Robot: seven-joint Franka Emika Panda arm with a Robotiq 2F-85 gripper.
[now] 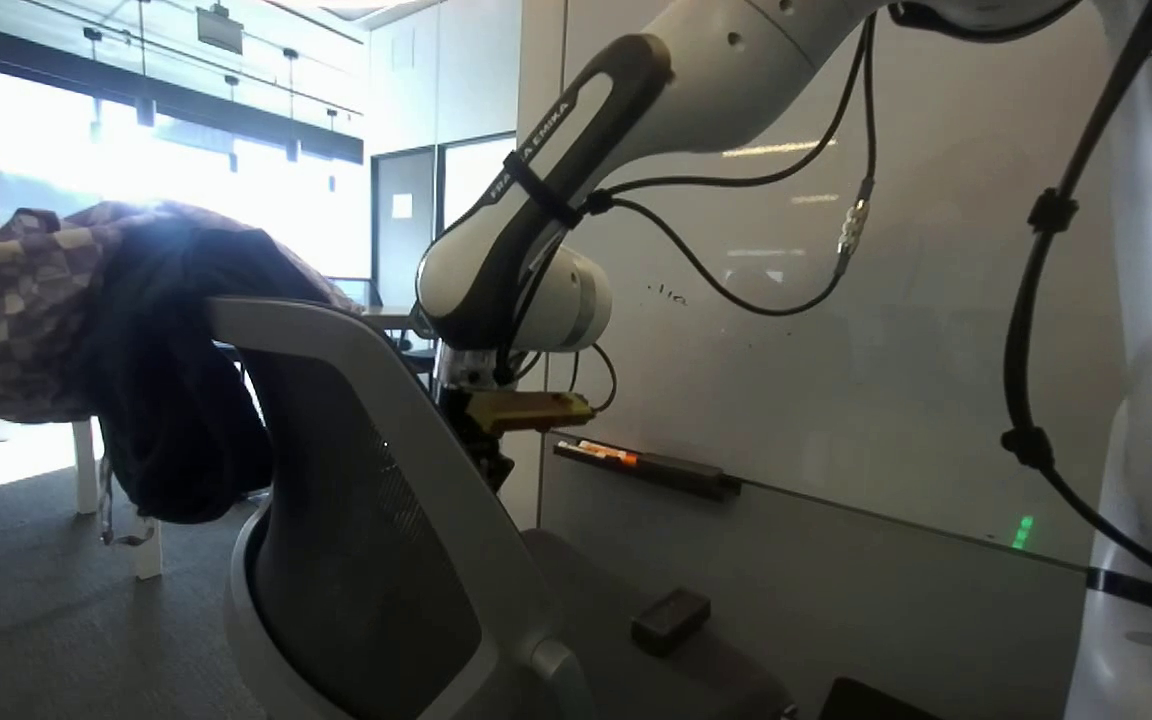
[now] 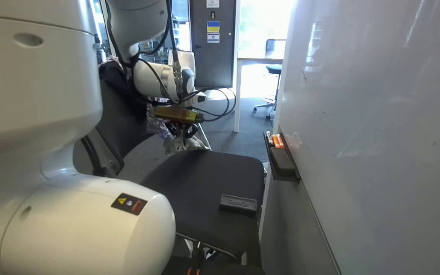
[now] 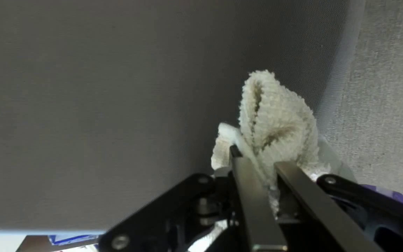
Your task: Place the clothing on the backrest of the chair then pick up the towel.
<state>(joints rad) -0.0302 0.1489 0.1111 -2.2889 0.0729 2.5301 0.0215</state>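
Observation:
My gripper (image 3: 259,159) is shut on a cream-white ribbed towel (image 3: 280,122) in the wrist view. Part of the towel bunches up beyond the fingertips. In an exterior view my gripper (image 2: 181,138) holds the towel (image 2: 195,143) near the far edge of the chair's dark seat (image 2: 208,175). A dark navy garment (image 1: 176,390) and a checkered cloth (image 1: 16,310) hang over the top of the chair backrest (image 1: 356,520). The navy garment (image 2: 118,82) also shows behind the arm. In an exterior view the backrest hides the fingertips of my gripper (image 1: 498,470) and the towel.
A black eraser (image 2: 238,204) lies on the seat. A whiteboard (image 2: 376,114) stands beside the chair, with a tray (image 2: 284,173) holding markers and another eraser. A table (image 2: 258,59) and another chair (image 2: 275,68) stand further back. Cables loop around the wrist.

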